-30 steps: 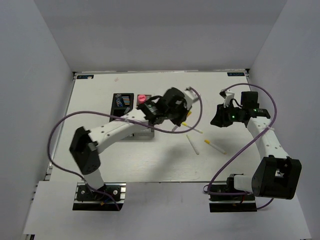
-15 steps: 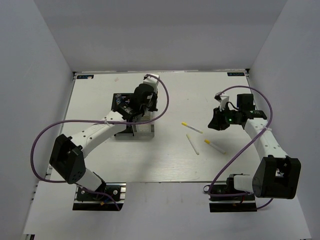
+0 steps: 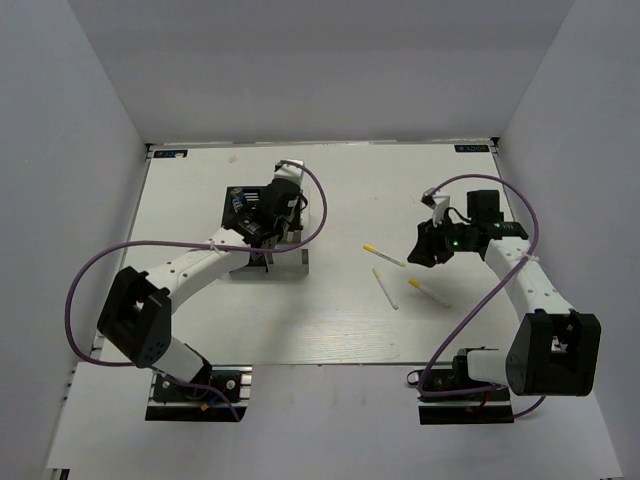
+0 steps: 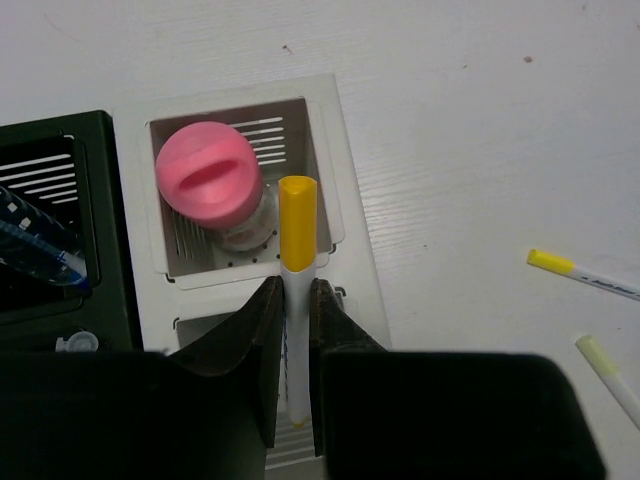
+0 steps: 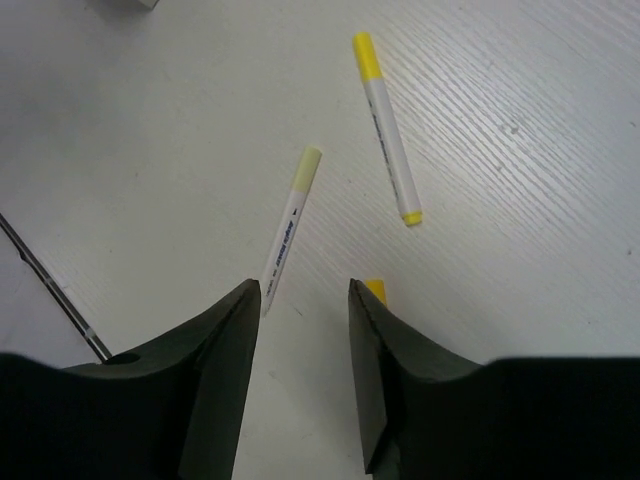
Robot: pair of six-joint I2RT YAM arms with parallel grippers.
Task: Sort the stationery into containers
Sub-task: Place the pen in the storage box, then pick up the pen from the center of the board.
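A yellow-tipped stick (image 4: 297, 215) has been carried by the left gripper (image 4: 295, 292) over the white box (image 4: 335, 170); the right gripper (image 5: 302, 292) has been shifted leftward.

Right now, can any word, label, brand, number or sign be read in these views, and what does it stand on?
No text is legible in any view.
Dark print along the pale-capped stick: too small to read.
Print on the yellow-capped stick: blurred.
Left blue sticker and right blue sticker, at the far corners: too small to read.
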